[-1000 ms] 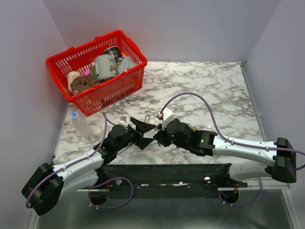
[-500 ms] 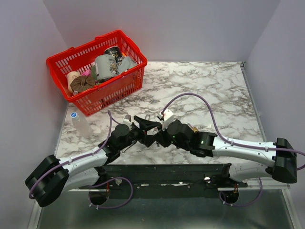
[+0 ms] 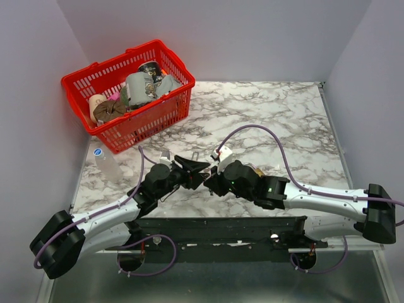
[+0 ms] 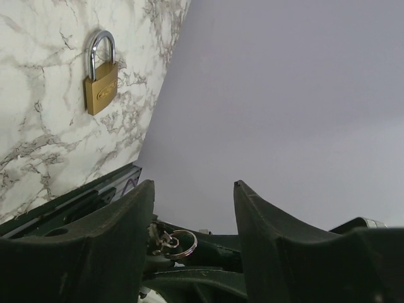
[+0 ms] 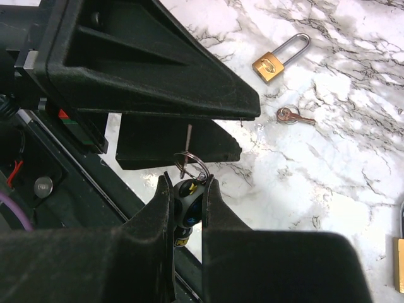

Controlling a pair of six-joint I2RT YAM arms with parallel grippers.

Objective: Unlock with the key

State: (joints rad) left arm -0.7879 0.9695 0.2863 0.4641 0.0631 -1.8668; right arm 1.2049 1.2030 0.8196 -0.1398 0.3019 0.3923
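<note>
My right gripper (image 5: 187, 183) is shut on the dark rounded head of the key (image 5: 188, 205), which carries yellow and blue marks. A metal ring (image 5: 189, 165) sits on top of the head, and a thin silver blade (image 5: 189, 137) rises from it. My left gripper (image 4: 193, 184) is open, and its black fingers (image 5: 158, 76) lie just beyond the blade. The ring (image 4: 178, 243) shows low between them, close to the left finger. A brass padlock (image 4: 101, 85) with a silver shackle lies flat on the marble. In the top view the two grippers meet near the table's front middle (image 3: 203, 173).
A second brass padlock (image 5: 278, 61) and a small copper-headed key (image 5: 291, 115) lie on the marble past my right gripper. Another brass piece (image 5: 399, 265) shows at that view's right edge. A red basket (image 3: 129, 95) of items stands at the back left, with a plastic bottle (image 3: 104, 161) beside it.
My left gripper has moved right, up to the right gripper, and its jaws have narrowed around the ring end of the key. The right arm has barely shifted.
</note>
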